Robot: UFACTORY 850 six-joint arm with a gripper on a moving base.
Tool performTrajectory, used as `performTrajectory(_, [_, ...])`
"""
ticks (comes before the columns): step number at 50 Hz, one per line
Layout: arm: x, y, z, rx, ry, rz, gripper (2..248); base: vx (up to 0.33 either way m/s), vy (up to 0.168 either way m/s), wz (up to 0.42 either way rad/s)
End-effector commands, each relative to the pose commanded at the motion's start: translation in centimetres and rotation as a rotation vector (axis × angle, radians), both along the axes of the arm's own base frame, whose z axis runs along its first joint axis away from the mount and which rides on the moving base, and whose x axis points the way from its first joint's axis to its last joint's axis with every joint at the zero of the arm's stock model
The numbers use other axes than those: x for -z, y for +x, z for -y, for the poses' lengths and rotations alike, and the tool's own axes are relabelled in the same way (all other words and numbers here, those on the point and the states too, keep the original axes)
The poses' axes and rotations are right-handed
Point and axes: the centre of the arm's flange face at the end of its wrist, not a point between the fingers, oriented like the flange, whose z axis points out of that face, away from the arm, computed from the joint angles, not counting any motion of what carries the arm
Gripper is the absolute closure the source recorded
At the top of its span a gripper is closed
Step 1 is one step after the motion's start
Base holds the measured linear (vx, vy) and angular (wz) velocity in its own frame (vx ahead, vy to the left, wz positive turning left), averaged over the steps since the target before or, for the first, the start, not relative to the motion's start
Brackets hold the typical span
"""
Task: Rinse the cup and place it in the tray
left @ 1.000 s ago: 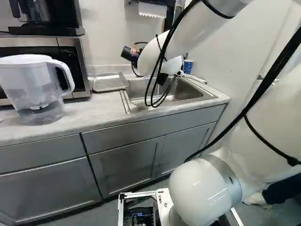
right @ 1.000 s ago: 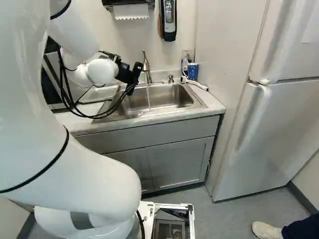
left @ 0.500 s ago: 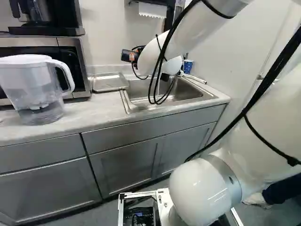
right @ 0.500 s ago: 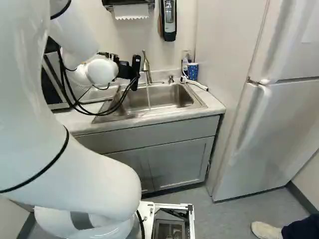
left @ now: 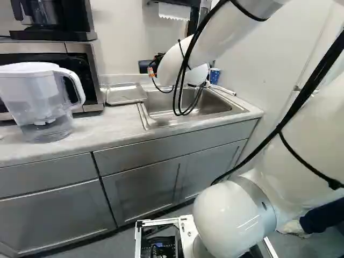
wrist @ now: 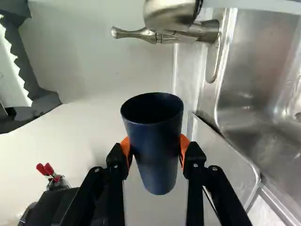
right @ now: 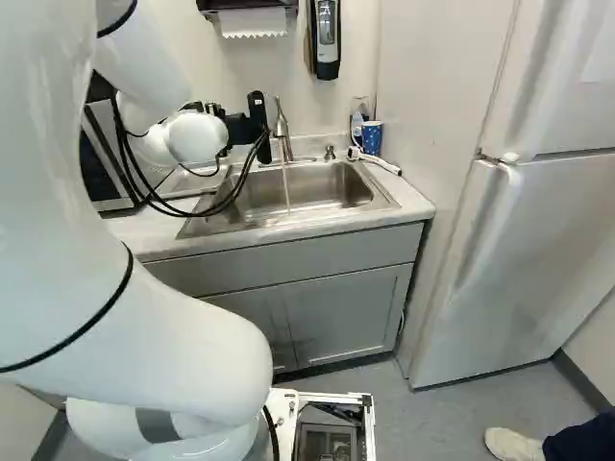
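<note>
In the left base view my gripper (left: 152, 69) is partly hidden behind the arm's white wrist, beside the dark blue cup (left: 144, 66). The wrist view shows the gripper (wrist: 154, 153) shut on the cup (wrist: 155, 150), an orange pad against each side. The cup lies roughly level on its side in the air. Its open mouth faces away from the fingers. The metal tray (left: 126, 94) rests on the counter left of the sink (left: 161, 115). Water (right: 286, 187) runs from the faucet (right: 282, 125) into the basin.
A microwave (left: 86, 78) and a clear pitcher (left: 43, 102) stand left of the tray. Above the sink hang a paper towel holder (right: 252, 21) and a dispenser (right: 326, 38). At the sink's far right corner is a blue patterned cup (right: 372, 137). A refrigerator (right: 548, 240) stands farther right.
The cup has turned with the gripper from a tilt to about level in the left base view. In the right base view the black wrist part has swung upright and risen slightly. The base has not moved.
</note>
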Motion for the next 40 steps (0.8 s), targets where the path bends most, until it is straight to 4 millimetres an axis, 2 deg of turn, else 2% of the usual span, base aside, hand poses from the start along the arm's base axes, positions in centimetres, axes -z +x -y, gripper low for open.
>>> performTrajectory(40, [0.00,0.00,0.00,-0.057,-0.394,0.134,131,0.000,0.000,0.000])
